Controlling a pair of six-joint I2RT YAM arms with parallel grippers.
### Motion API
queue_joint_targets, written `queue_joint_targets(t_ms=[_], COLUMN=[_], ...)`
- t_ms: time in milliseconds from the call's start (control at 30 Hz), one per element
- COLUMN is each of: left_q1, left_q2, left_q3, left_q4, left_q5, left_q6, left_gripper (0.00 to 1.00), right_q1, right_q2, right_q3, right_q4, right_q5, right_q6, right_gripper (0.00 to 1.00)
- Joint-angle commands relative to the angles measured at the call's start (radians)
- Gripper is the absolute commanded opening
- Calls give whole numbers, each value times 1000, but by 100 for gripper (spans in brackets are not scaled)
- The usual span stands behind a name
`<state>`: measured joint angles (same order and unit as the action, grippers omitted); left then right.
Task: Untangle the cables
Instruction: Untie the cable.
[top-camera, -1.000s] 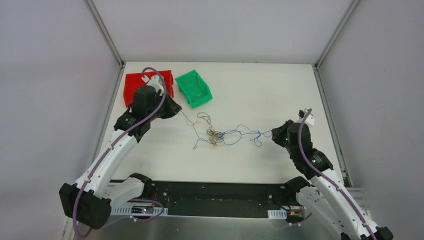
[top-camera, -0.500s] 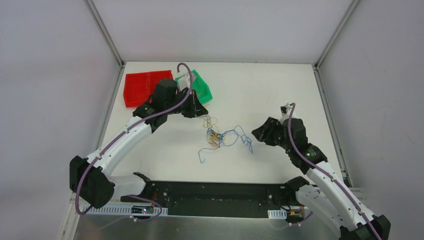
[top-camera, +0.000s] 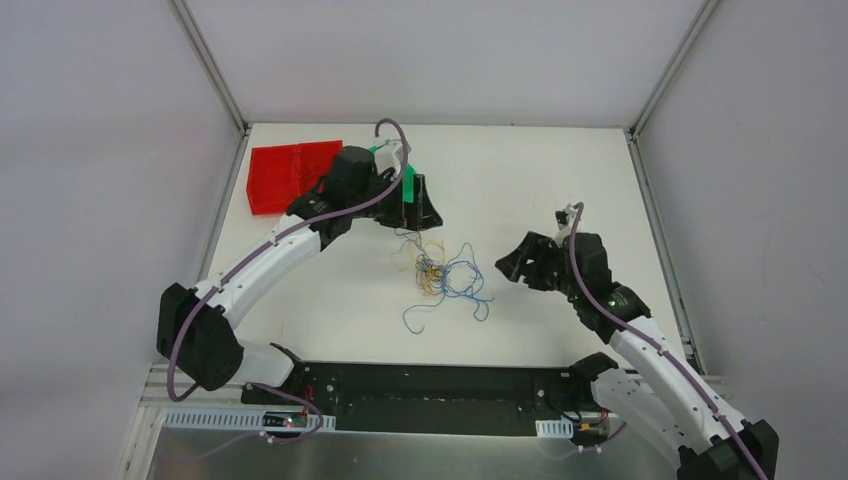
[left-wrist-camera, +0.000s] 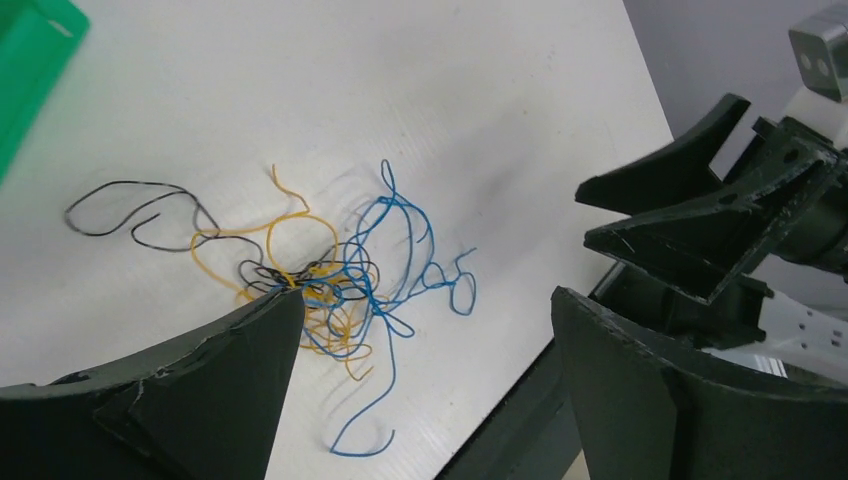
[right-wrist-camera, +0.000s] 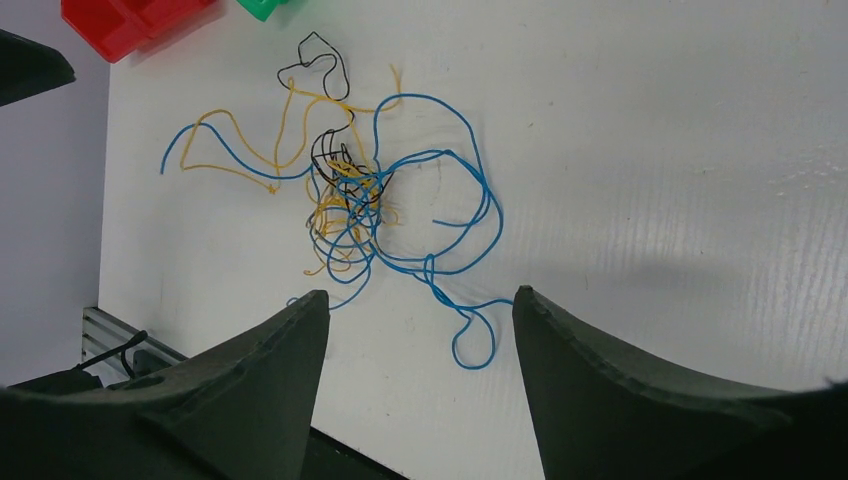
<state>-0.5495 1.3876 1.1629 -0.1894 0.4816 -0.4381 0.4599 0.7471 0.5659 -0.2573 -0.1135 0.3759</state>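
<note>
The cables (top-camera: 441, 281) lie on the white table as one small clump of thin blue, yellow-orange and black strands, with loose blue loops trailing toward the near edge. In the left wrist view the cables (left-wrist-camera: 330, 280) sit just past my left fingertip. My left gripper (top-camera: 418, 208) (left-wrist-camera: 428, 295) hovers just behind the clump, open wide and holding nothing. My right gripper (top-camera: 512, 266) (right-wrist-camera: 420, 293) is to the right of the clump, open, with a blue loop (right-wrist-camera: 472, 340) lying on the table between its fingers. In the right wrist view the cables (right-wrist-camera: 350, 200) lie ahead of the fingers.
A red bin (top-camera: 290, 175) stands at the back left. A green bin (top-camera: 386, 150) beside it is mostly hidden behind my left wrist. The table's near edge meets a black base rail (top-camera: 430, 385). The right gripper (left-wrist-camera: 700, 220) shows at the right of the left wrist view.
My left arm swung right from the red bin to the cables and opened. My right gripper moved left and opened, letting go of the blue strand. The stretched cables drew back into a clump.
</note>
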Motion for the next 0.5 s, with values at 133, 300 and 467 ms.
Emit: queue_joint_targets(t_ms=[133,300,467], left_q1=[4,19,19], left_q2=[-197,-260,-299], left_q3=[-35,-94,-175], left_q4=[-212,-340,-316], left_q5=[-462,-723,-558], left_q6=[42,-40,-59], left_gripper=[99,99,97], right_q1=[3,13,90], right_q2=[29,133,313], right_q3=[55,86,198], right_q4=[32,64,70], right_q5=[-4,-50,-32], right_q6=[-4,2,-23], right_gripper=[71,73,73])
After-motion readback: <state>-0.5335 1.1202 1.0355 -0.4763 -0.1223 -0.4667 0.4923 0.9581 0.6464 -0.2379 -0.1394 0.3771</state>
